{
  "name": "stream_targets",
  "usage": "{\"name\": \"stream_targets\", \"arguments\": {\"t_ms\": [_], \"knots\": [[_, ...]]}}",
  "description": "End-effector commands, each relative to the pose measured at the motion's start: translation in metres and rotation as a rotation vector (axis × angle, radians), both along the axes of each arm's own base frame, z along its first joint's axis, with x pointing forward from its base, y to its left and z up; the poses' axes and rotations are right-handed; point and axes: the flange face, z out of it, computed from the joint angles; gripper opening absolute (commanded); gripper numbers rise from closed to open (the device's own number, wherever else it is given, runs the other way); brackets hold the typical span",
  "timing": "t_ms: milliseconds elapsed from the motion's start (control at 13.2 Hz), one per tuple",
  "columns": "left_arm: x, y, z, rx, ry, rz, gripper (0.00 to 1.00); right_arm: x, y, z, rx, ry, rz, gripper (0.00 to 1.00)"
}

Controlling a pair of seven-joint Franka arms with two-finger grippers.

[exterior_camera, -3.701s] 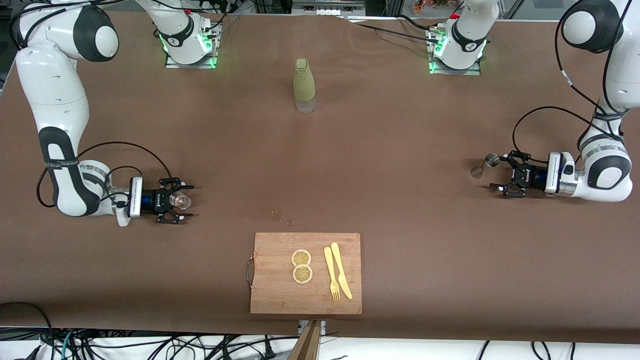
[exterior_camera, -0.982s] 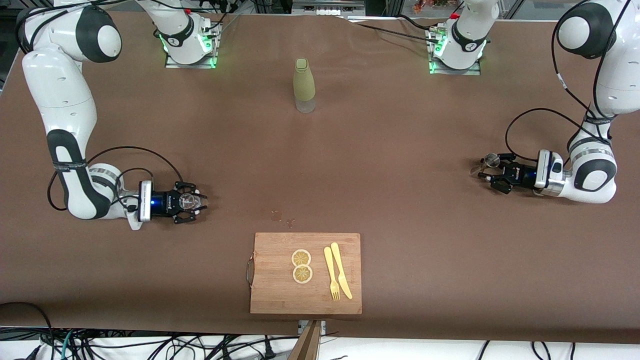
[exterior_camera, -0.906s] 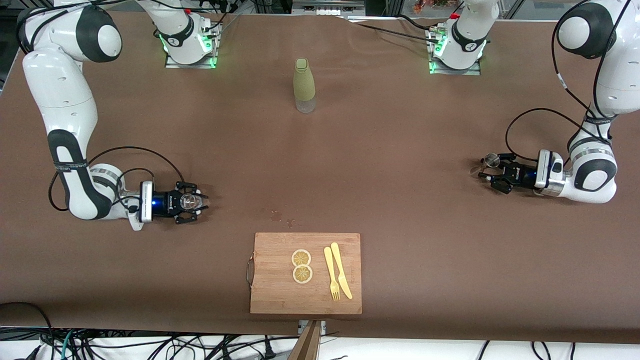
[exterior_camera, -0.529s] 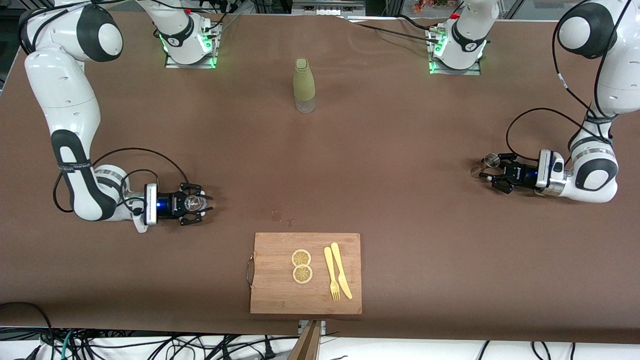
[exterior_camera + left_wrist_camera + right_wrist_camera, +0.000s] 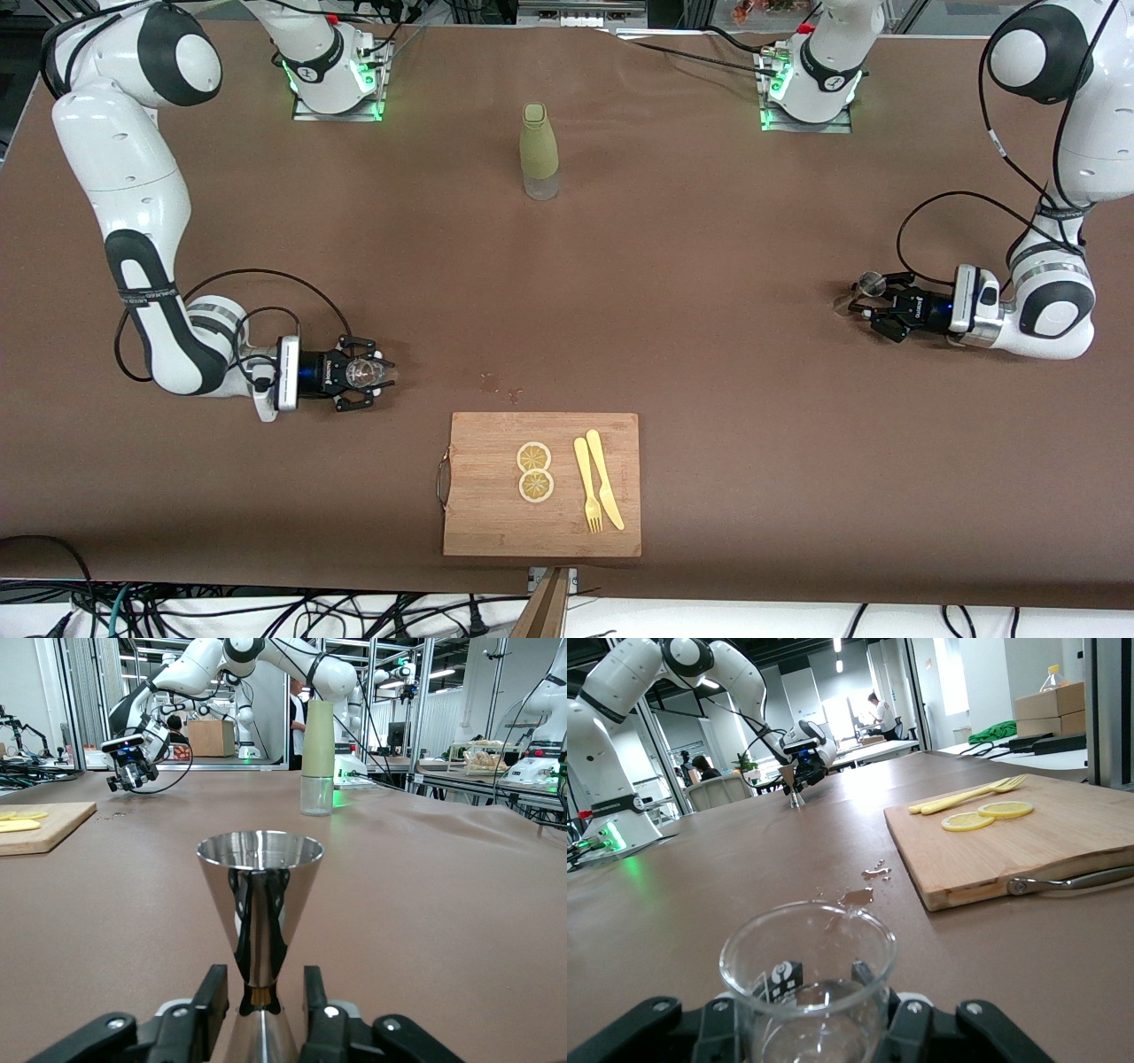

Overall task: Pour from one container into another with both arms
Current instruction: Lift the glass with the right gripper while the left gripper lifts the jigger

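At the right arm's end of the table, the right gripper is clamped on the small clear glass, held just above the brown table — the glass upright between the fingers. At the left arm's end, the left gripper is closing its fingers around the waist of the silver jigger, which stands upright. A cutting board with lemon slices lies between them, and a green bottle stands near the bases.
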Motion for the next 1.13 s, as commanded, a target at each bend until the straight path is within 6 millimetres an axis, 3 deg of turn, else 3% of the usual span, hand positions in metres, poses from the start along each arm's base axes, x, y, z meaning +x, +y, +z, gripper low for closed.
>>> {"name": "stream_targets", "arguments": {"t_ms": [0,151,680,1057], "knots": [[-0.001,0.001,0.005,-0.010,-0.040,-0.028,0.28,0.009,0.012,0.008,0.003,0.019,-0.039,0.35],[-0.002,0.002,0.004,-0.009,-0.039,-0.027,0.00,0.012,0.018,0.010,-0.006,0.044,-0.054,0.35],[0.001,0.004,0.008,-0.005,-0.045,-0.029,0.00,0.017,0.030,0.013,-0.030,0.061,-0.092,0.35],[0.009,0.013,0.036,0.019,0.025,-0.005,0.00,0.017,0.031,0.013,-0.026,0.061,-0.089,0.35]]}}
